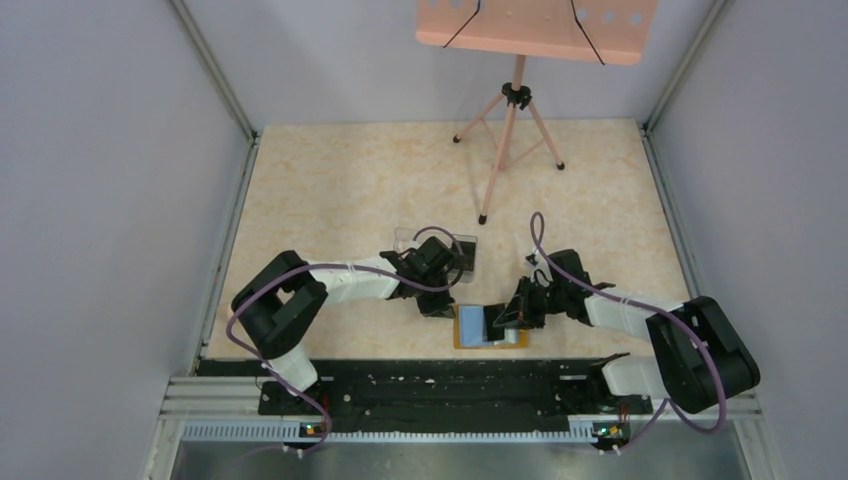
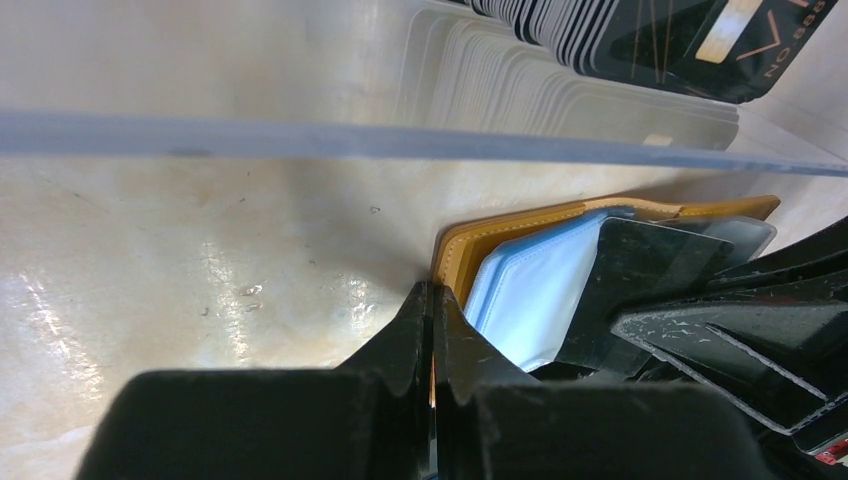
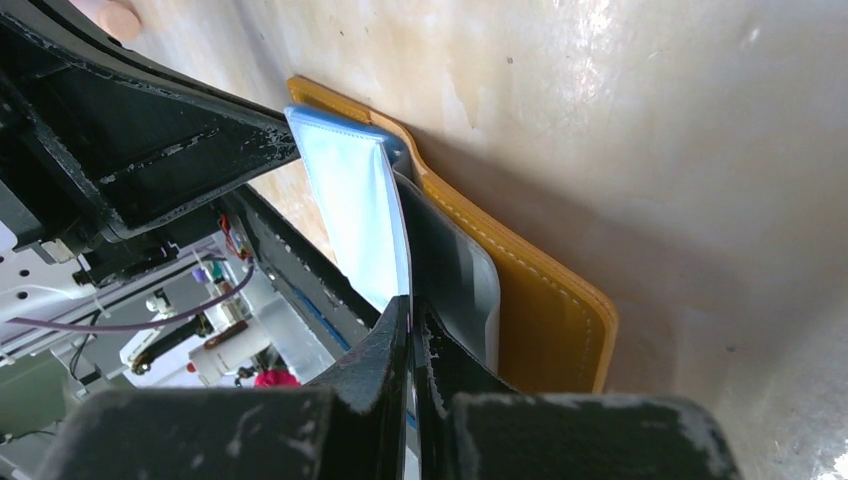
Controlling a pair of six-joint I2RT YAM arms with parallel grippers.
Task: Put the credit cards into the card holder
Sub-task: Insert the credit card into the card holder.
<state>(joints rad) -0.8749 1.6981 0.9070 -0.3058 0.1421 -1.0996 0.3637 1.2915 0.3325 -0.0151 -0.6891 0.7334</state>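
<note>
The card holder [image 1: 472,325], orange with blue-grey pockets, lies open near the table's front edge. My left gripper [image 1: 440,305] is shut on the left edge of its orange cover [image 2: 500,235], and an orange sliver shows between the left gripper's [image 2: 432,292] closed tips. From the right, my right gripper [image 1: 503,321] is shut on a dark credit card [image 2: 650,270] standing among the pocket leaves. That card is edge-on at the right gripper [image 3: 410,305], between a blue leaf [image 3: 355,210] and the orange cover [image 3: 540,300]. Several more credit cards [image 2: 660,30] stand stacked in a clear box [image 1: 440,243].
The clear box's wall [image 2: 400,140] stands just behind the left gripper. A pink music stand on a tripod [image 1: 510,130] is at the back of the table. Grey walls close in both sides. A black rail [image 1: 430,385] runs along the near edge.
</note>
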